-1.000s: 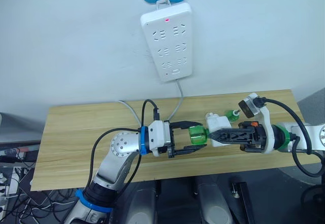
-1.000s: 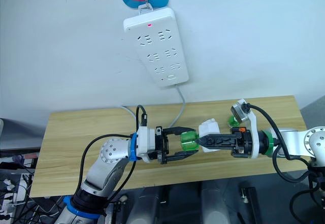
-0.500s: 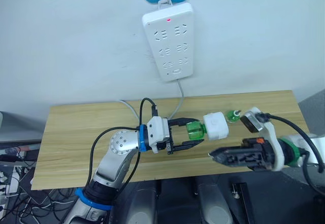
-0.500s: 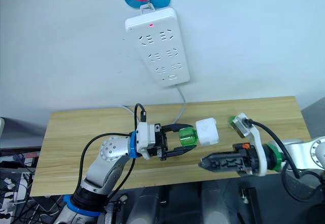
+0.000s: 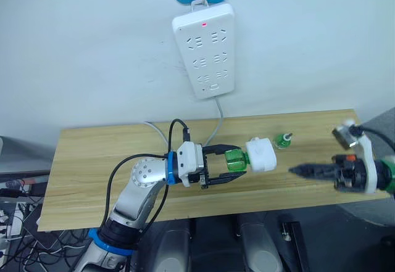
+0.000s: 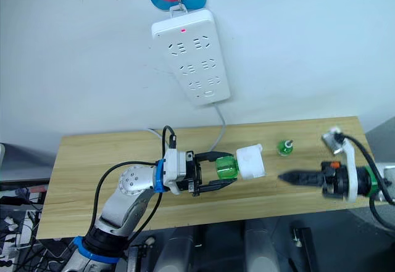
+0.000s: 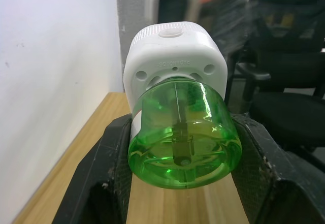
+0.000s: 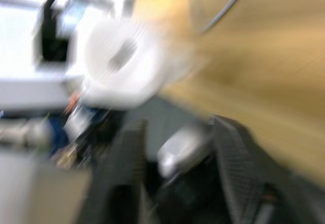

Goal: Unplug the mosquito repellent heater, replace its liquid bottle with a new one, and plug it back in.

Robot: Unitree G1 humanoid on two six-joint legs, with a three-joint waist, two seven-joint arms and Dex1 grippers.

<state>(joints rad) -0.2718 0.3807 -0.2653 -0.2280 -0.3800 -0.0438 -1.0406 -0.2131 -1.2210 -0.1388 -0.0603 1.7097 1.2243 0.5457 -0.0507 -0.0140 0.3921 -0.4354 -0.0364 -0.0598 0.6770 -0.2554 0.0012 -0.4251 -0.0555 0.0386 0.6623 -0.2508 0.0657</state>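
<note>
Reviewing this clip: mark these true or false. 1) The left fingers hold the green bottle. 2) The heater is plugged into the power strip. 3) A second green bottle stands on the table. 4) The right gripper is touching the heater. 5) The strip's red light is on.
1) True: the left gripper is shut on the green bottle, which is attached to the heater.
2) False: the heater is held over the table, away from the power strip on the wall.
3) True: a small second bottle stands upright there.
4) False: the right gripper is apart from the heater, off to its right.
5) True: the red light glows near the strip's top.
</note>
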